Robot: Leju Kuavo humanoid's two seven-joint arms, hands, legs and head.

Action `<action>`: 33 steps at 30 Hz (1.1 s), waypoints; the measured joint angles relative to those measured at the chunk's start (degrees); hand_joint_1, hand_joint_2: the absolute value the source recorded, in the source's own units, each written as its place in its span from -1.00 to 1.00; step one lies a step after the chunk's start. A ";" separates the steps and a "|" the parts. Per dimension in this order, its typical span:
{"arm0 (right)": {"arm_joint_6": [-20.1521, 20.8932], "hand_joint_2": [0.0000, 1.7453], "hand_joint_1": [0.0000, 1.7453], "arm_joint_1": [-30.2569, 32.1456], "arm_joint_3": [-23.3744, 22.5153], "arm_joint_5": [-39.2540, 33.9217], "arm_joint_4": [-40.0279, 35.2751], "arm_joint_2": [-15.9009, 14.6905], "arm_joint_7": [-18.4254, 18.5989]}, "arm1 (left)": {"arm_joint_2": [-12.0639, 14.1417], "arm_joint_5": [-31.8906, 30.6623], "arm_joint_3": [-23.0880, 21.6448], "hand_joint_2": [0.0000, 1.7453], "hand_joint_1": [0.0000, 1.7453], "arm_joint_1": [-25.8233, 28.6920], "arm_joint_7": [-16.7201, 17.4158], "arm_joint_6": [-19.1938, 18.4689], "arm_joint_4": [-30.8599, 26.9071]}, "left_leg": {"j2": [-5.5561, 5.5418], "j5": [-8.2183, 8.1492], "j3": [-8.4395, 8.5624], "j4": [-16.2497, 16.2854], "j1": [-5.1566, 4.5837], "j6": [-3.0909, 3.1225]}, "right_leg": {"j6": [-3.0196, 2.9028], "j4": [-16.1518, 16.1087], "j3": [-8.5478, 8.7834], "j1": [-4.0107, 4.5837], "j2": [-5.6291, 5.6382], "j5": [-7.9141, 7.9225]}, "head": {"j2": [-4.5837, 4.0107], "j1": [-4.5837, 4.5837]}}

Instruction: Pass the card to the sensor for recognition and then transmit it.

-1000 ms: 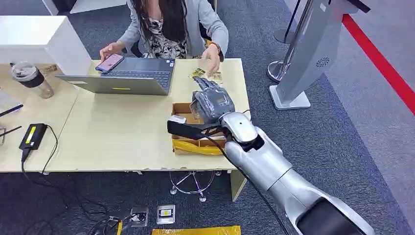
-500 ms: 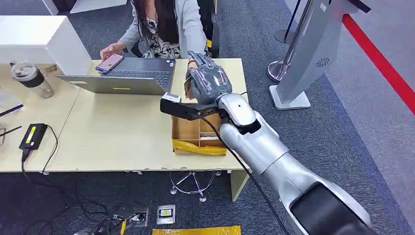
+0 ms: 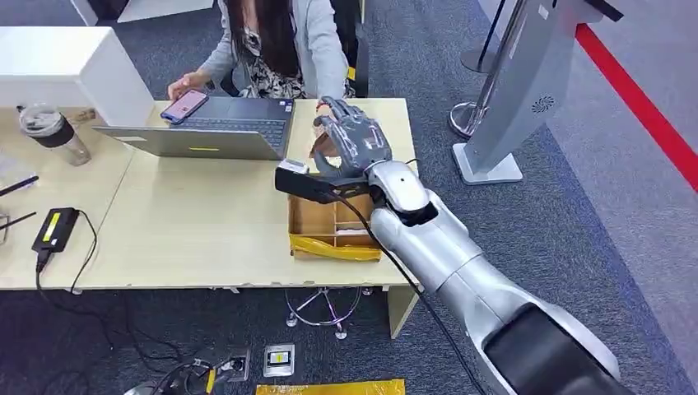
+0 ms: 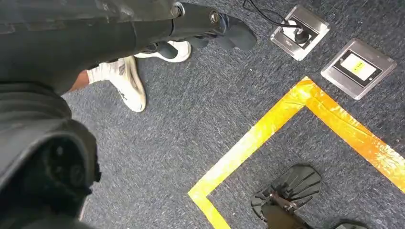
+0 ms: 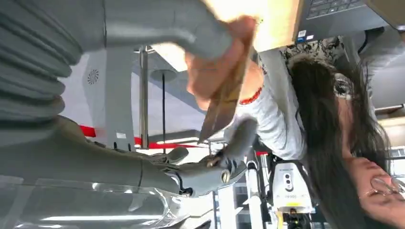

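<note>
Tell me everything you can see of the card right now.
The card is thin, flat and golden-brown, blurred in the right wrist view, seen nearly edge-on. A person's hand holds its one end, while the right hand has its thumb and a dark finger beside it; whether they grip it is unclear. In the head view the right hand hides most of it, above the far end of the cardboard box.

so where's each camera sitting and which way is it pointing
Head view: high on the robot, facing forward and down at the desk; right arm and right hand show.
Left wrist view: arm hanging, facing carpet and yellow tape; left hand shows.
Right wrist view: behind the right hand, facing the card a person's hand grips.
Head and right wrist views share the person.
</note>
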 joint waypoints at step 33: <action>3.16 -1.00 -1.00 6.12 -24.68 -25.88 12.55 -37.19 3.41 | 1.49 3.46 -0.59 -1.00 -1.00 2.40 -2.97 1.36 0.02 | -0.13 -0.13 -0.06 0.12 -0.02 0.10 | 0.07 -0.18 0.01 -0.03 -0.25 0.04 | 0.00 0.00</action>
